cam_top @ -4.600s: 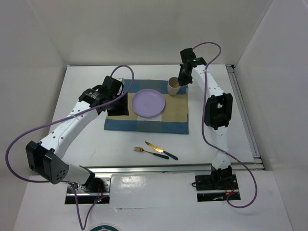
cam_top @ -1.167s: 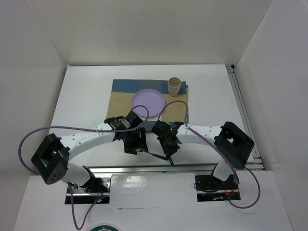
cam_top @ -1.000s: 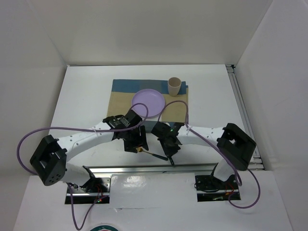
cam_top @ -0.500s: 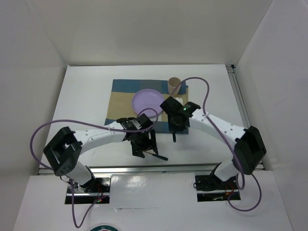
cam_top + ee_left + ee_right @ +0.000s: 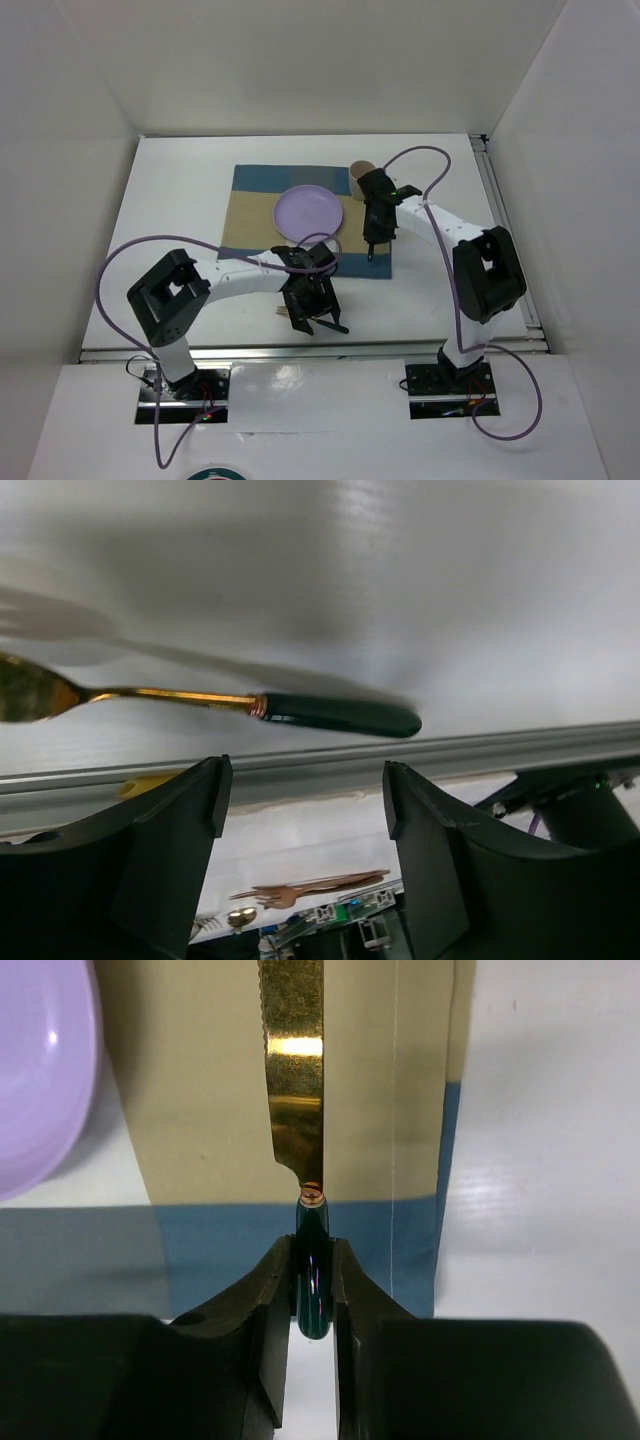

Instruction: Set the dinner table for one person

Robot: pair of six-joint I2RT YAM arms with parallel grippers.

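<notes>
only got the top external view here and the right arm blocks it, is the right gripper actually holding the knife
observer: yes. the right wrist view shows the right gripper shut on the knife, clamped on its dark green handle.
operator: where's the blade pointing
observer: straight ahead from the gripper. the gold blade is over the tan part of the placemat, with the purple plate at the left of that picture.
operator: has the left one got the fork
observer: no. in the left wrist view the left gripper is open, and the fork lies flat on the dinner table beyond its fingertips, beside the metal rail.
</notes>
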